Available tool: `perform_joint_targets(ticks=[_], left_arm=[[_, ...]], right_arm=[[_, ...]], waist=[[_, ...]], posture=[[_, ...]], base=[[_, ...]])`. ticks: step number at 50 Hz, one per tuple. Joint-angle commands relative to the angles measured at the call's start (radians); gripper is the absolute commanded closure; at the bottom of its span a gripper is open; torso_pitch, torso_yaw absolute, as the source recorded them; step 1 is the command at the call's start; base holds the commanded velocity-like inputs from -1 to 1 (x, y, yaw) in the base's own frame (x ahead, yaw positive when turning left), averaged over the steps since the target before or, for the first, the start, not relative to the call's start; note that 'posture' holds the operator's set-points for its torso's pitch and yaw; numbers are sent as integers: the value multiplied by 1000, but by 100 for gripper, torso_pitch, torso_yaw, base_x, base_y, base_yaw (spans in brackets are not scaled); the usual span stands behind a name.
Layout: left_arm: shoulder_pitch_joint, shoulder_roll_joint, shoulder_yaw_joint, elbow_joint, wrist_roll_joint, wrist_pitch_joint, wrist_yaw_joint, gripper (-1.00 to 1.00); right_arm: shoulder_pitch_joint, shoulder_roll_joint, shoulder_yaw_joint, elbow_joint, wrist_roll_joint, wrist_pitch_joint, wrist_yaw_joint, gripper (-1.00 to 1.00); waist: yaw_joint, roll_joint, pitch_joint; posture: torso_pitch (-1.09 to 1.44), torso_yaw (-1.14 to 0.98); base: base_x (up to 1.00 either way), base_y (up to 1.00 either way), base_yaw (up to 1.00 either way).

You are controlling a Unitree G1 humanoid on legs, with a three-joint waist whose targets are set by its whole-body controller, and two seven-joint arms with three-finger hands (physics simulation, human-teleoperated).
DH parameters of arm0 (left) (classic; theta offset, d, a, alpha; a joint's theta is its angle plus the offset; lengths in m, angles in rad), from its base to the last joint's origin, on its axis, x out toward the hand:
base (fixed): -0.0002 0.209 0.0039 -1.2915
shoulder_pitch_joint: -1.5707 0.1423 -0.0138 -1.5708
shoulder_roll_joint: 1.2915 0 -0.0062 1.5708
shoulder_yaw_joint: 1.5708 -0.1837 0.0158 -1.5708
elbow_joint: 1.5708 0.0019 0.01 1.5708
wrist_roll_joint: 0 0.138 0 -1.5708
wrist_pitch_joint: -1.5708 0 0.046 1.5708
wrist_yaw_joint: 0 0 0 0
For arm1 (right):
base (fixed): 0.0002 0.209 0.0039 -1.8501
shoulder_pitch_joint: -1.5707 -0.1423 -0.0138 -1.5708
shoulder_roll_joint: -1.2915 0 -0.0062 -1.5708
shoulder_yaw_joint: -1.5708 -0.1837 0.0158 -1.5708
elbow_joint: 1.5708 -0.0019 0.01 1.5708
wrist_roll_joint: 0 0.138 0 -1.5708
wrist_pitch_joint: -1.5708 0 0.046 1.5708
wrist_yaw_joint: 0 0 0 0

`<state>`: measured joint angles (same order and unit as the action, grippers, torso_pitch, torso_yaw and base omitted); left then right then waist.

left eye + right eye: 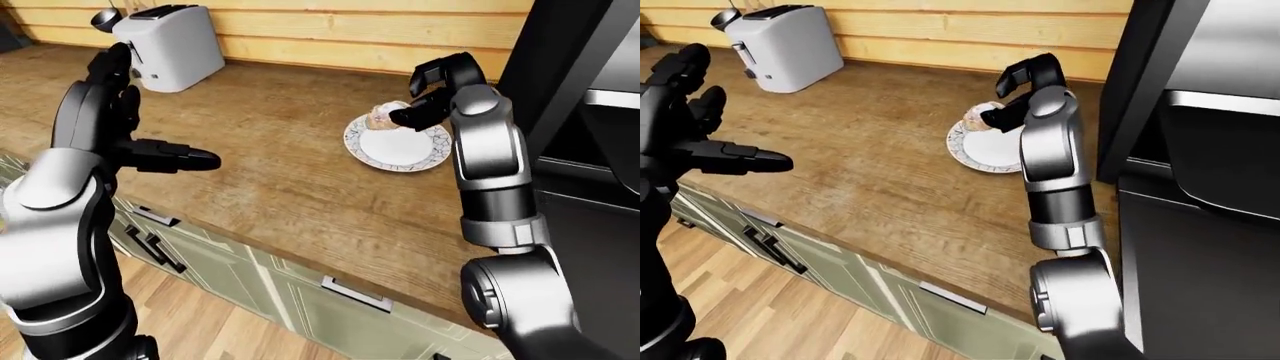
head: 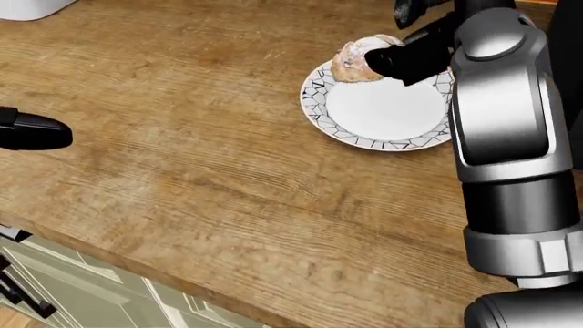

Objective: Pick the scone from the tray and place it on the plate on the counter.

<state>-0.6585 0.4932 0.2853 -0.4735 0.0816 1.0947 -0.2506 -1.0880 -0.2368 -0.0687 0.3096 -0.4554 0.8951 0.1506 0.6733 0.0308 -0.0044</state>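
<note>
A pale, crusty scone (image 2: 357, 60) hangs over the top-left rim of the white plate (image 2: 387, 109) with a black crackle border, which lies on the wooden counter (image 2: 200, 171). My right hand (image 2: 394, 60) is shut on the scone, its black fingers (image 1: 412, 115) wrapped round the scone's right side. The silver right forearm (image 2: 501, 102) runs down the right of the head view and hides the plate's right edge. My left hand (image 1: 125, 127) is raised at the left of the left-eye view, fingers spread, holding nothing. No tray shows.
A white toaster (image 1: 170, 36) stands on the counter at the top left, against a wooden plank wall. A dark appliance (image 1: 1200, 150) rises at the right. Green cabinet fronts (image 1: 230, 270) with bar handles run under the counter's edge.
</note>
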Motion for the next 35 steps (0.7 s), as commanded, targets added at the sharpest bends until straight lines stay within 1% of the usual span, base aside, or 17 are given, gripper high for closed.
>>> perform_joint_targets(ticks=[1, 7, 14, 23, 24, 25, 28, 29, 30, 32, 35], left_arm=[[-26, 18, 16, -30, 10, -24, 2, -100], [-27, 17, 13, -26, 17, -25, -1, -100], [-40, 24, 12, -23, 24, -17, -11, -100], [-45, 24, 9, -18, 33, -18, -20, -100], [-44, 23, 10, -19, 34, -18, -20, -100], [-41, 25, 11, -23, 34, -16, -23, -100], [-37, 25, 14, -30, 36, -13, -25, -100], [-36, 25, 15, -31, 36, -12, -26, -100], [-35, 24, 16, -31, 37, -13, -25, -100], [-31, 22, 14, -32, 38, -15, -25, -100], [-31, 22, 16, -31, 39, -15, -25, -100]], right_arm=[[-39, -7, -4, -16, 4, -59, -38, 100], [-32, -17, 3, 5, 5, -89, -55, 100], [-32, -26, 14, 27, -28, -116, -60, 100], [-40, -28, 1, 49, -47, -132, -69, 100], [-40, -29, 1, 53, -47, -135, -72, 92], [-36, -27, 3, 52, -48, -134, -71, 73], [-32, -29, 3, 56, -50, -137, -73, 64], [-31, -28, 1, 59, -50, -140, -76, 66], [-28, -27, 2, 57, -50, -139, -76, 62], [-25, -27, 1, 59, -50, -141, -79, 35], [-21, -24, 1, 65, -50, -144, -84, 33]], waist=[[1, 0, -29], [1, 0, -30], [2, 1, -30], [3, 0, -30], [3, 0, -31], [3, 0, -31], [3, 0, -31], [3, 0, -31], [3, 0, -30], [3, 0, -31], [3, 0, -31]], posture=[[0, 59], [0, 59], [0, 59], [0, 59], [0, 59], [0, 59], [0, 59], [0, 59], [0, 59], [0, 59], [0, 59]], base=[[0, 0, 0], [0, 0, 0], [0, 0, 0], [0, 0, 0], [0, 0, 0], [0, 0, 0], [0, 0, 0], [0, 0, 0], [0, 0, 0], [0, 0, 0], [0, 0, 0]])
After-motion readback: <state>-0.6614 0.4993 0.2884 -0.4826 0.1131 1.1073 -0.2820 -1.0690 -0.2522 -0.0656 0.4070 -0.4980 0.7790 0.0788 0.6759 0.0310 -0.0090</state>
